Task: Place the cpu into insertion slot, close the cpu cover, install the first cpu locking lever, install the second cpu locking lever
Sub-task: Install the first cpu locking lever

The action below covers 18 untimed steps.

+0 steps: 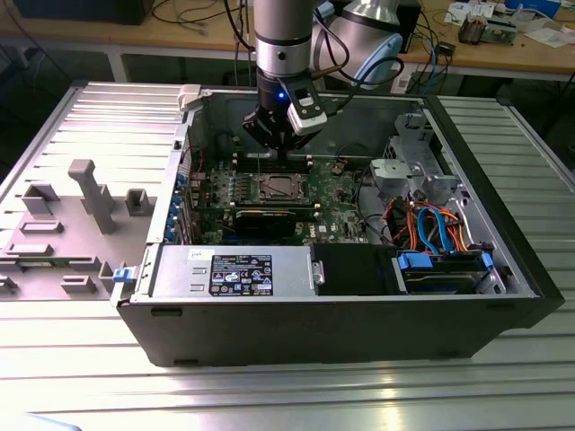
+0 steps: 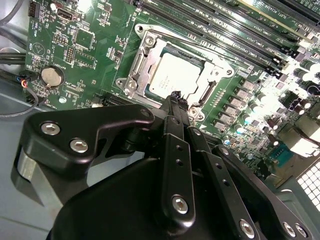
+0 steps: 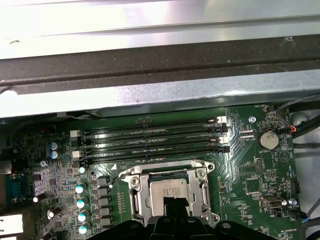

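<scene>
Nearest you in the second wrist view, the gripper [image 2: 176, 97] has its 2 fingers pinched together on nothing, with the tips at the edge of the cpu cover [image 2: 136, 70]. That cover lies flat around the cpu [image 2: 172, 79], which sits in the insertion slot [image 2: 196, 61] on the green motherboard [image 2: 80, 50]. Farther off, in the first wrist view, you see 4 long memory slots [image 3: 150, 141] and then the case wall [image 3: 150, 92].

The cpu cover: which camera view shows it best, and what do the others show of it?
The second wrist view: the cpu cover frames the cpu, seen close and nearly whole, only one edge behind the gripper. In the first wrist view the gripper hides more of it. The exterior view shows it small, below the arm.
</scene>
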Tool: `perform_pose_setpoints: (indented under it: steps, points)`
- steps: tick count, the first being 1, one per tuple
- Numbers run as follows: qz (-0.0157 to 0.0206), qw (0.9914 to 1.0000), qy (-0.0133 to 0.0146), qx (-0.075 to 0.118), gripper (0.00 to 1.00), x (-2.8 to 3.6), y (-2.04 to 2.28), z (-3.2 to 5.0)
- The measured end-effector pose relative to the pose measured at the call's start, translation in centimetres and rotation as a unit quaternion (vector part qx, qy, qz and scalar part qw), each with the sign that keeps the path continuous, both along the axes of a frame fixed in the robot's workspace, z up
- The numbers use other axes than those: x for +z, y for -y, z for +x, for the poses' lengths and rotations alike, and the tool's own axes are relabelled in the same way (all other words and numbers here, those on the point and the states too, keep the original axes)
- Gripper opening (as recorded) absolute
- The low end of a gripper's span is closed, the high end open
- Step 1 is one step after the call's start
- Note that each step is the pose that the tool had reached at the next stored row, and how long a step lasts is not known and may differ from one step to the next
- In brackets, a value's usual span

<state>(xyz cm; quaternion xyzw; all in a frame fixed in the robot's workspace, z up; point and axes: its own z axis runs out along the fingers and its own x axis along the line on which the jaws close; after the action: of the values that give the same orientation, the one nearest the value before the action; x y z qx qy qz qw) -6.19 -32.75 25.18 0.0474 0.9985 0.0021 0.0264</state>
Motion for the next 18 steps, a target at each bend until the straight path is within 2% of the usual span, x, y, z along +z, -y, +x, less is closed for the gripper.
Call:
perform_pose_setpoints:
  steps: [3,8,13,18]
  points:
    - [-0.0001,1.00000,0.0000,0.001,0.11,0.00,0.01,0.00]
    - [0.0001,0.99927,0.0000,0.038,0.11,0.00,0.01,-0.07]
    - [0.0004,0.99925,0.0000,0.039,0.11,0.00,0.00,-0.49]
    - [0.0003,0.99925,0.0000,0.039,0.11,0.00,0.00,-0.53]
